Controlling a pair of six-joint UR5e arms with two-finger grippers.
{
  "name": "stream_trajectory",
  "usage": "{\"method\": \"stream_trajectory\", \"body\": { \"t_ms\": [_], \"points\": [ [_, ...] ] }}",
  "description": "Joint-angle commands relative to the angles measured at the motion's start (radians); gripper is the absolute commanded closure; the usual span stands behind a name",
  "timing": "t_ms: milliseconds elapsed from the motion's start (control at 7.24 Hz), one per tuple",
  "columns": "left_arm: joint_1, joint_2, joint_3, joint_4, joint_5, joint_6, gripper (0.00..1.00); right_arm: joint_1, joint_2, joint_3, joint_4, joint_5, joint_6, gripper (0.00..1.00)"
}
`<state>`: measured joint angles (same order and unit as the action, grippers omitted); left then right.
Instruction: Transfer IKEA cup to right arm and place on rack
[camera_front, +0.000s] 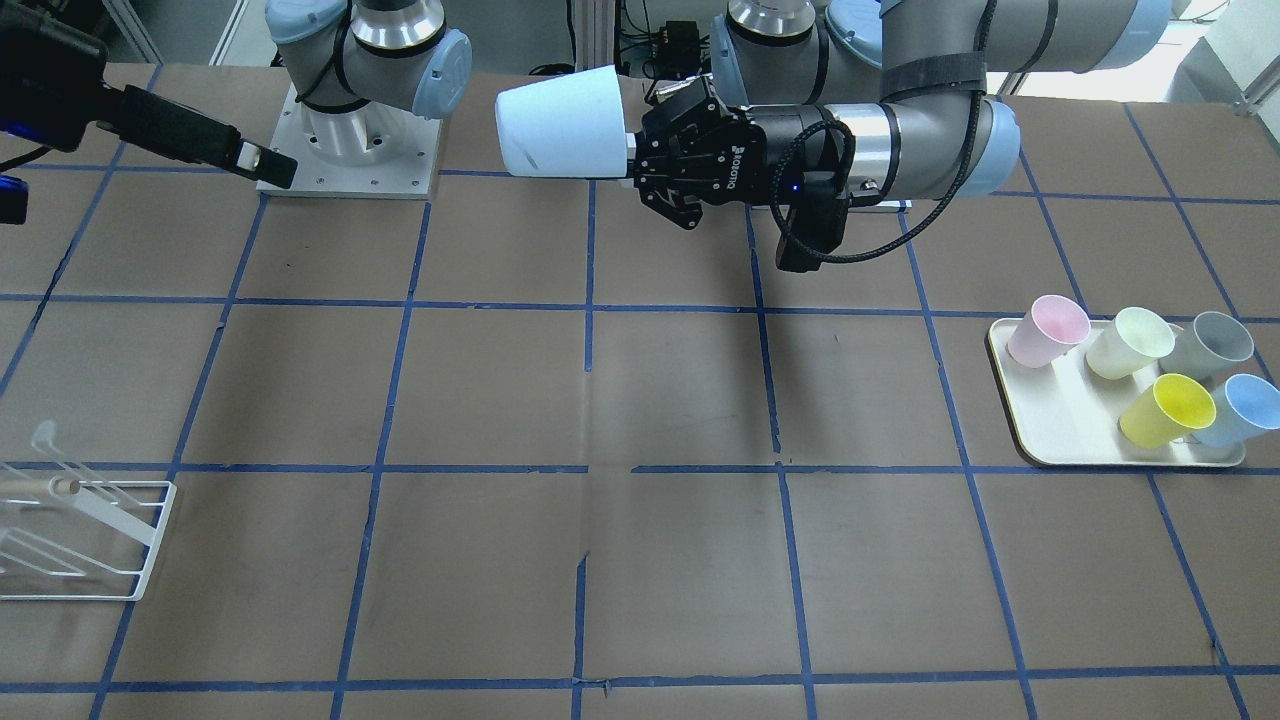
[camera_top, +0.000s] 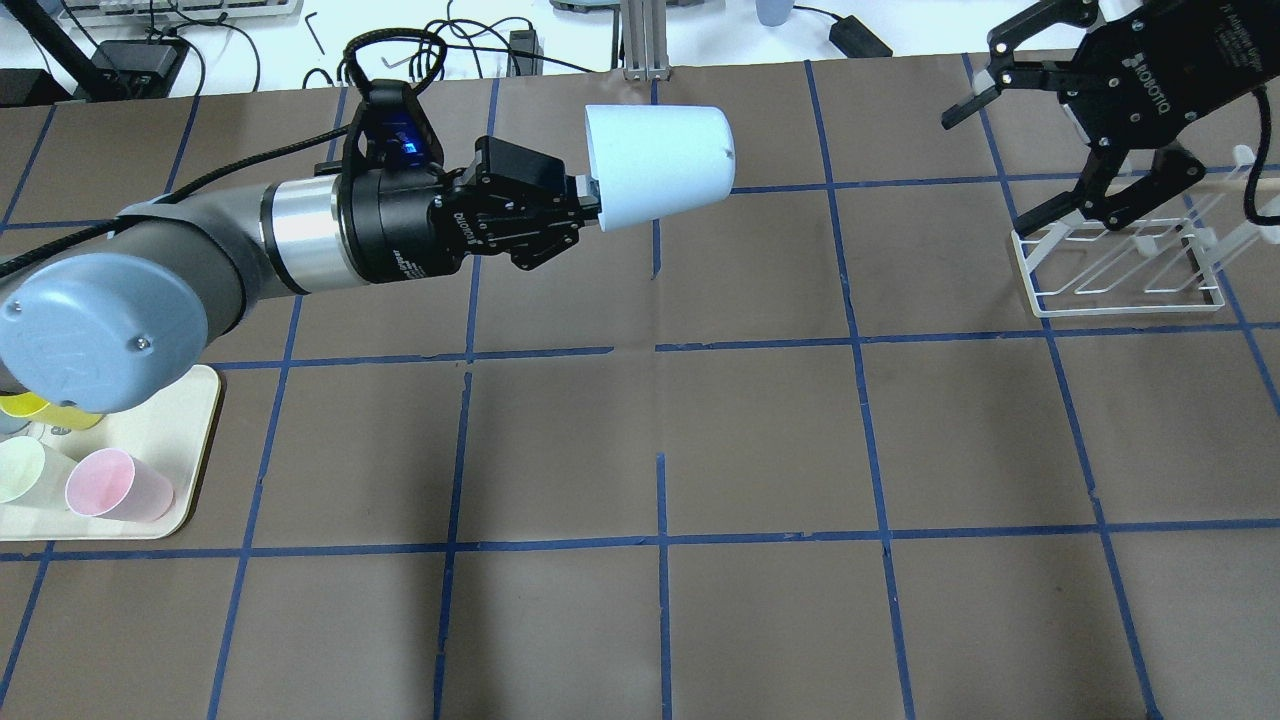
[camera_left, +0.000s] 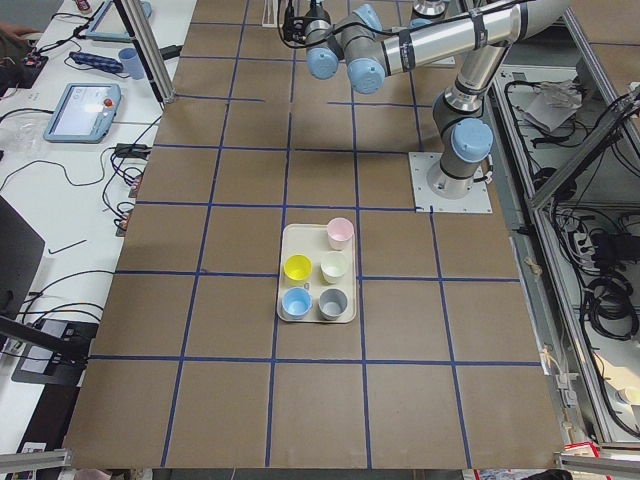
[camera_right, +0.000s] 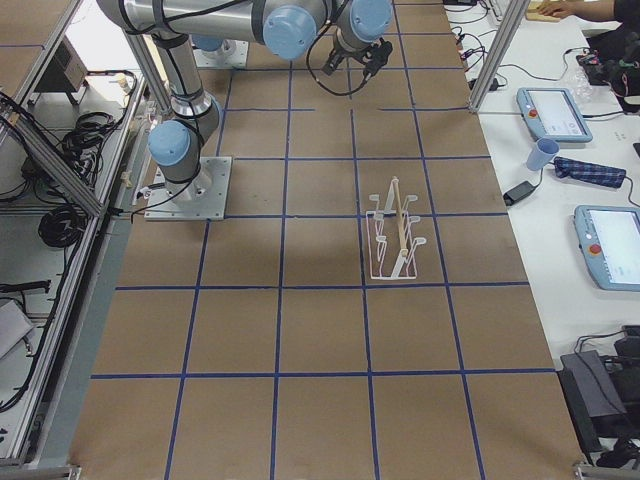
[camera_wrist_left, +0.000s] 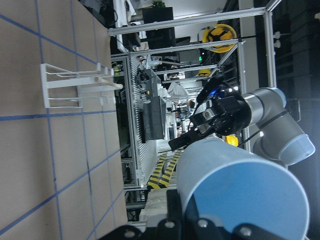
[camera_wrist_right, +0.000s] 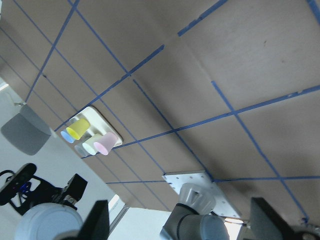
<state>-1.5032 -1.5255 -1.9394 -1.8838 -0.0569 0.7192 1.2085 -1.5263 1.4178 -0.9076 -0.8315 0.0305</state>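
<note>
My left gripper (camera_top: 590, 205) is shut on the rim of the pale blue IKEA cup (camera_top: 655, 165) and holds it on its side in the air above the table's far middle, base pointing toward my right arm. It also shows in the front view (camera_front: 560, 122) and fills the lower right of the left wrist view (camera_wrist_left: 245, 190). My right gripper (camera_top: 985, 170) is open and empty, well apart from the cup, and hangs above bare table, away from the white wire rack (camera_top: 1120, 270). The rack (camera_front: 80, 540) stands on the table with nothing on its pegs.
A cream tray (camera_front: 1070, 420) on my left side holds a pink cup (camera_front: 1048, 330), a yellow cup (camera_front: 1168, 410), a second blue cup (camera_front: 1240, 408), a grey one and a pale green one. The brown table carries a blue tape grid.
</note>
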Motion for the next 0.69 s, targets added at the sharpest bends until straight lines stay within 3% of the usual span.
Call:
{"method": "stream_trajectory", "body": {
  "t_ms": [0,276,553],
  "points": [
    [-0.046,-0.002,0.005,0.005,-0.11,-0.018,1.0,-0.001,0.0,0.006,0.11,0.184,0.008,0.0],
    [-0.057,-0.012,0.008,0.008,-0.144,-0.018,1.0,0.003,-0.008,0.009,0.194,0.335,-0.003,0.0],
    [-0.095,-0.013,0.01,0.014,-0.147,-0.018,1.0,0.022,-0.009,0.009,0.194,0.418,-0.021,0.0]
  ]
}}
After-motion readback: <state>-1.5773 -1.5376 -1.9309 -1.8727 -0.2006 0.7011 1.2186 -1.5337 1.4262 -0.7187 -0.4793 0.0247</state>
